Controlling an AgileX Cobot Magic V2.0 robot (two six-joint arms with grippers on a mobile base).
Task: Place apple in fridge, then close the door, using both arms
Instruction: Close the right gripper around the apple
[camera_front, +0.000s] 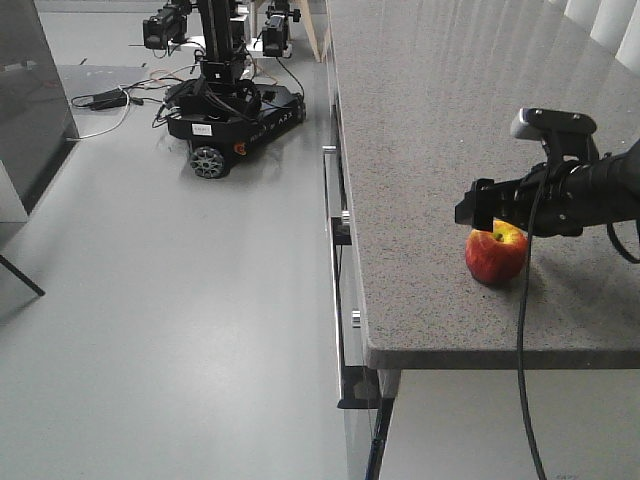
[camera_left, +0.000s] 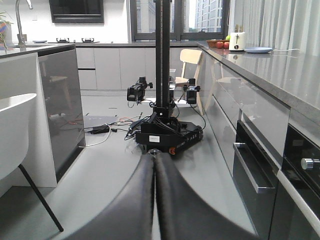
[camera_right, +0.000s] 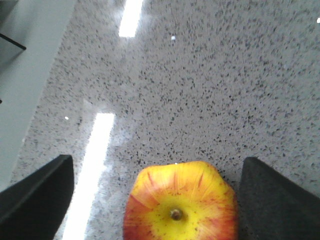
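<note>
A: What is shown in the exterior front-facing view?

B: The apple (camera_front: 496, 255) is seen resting stem up on the speckled grey countertop (camera_front: 430, 150), near its front edge. The right gripper (camera_front: 492, 220) is held just over it, but its opening cannot be judged from this side. A white label (camera_front: 203, 129) is carried on the base of another wheeled robot (camera_front: 235, 110) on the floor, too small to be read.

A: And the left wrist-mounted view?

B: The left gripper (camera_left: 154, 165) is seen with its 2 fingers pressed together and nothing held between them. It is pointed down the kitchen aisle, and the apple is not in this view. No fridge can be made out with certainty. A label on the wheeled robot's base and a dark mark on a white appliance (camera_left: 236, 41) on the far counter are noted. Neither can be read.

A: The right wrist-mounted view?

B: The 2 fingers (camera_right: 37, 197) are spread wide, 1 on each side of the apple (camera_right: 180, 205). Bare countertop is seen in both gaps, so nothing is gripped. No writing is visible.

A: How is the apple expected to handle?

B: It is judged light and firm, with glossy skin that may slip and flesh that may bruise under hard pressure. A hold across the widest girth, below the stem dimple, is advised, with moderate force applied.
</note>
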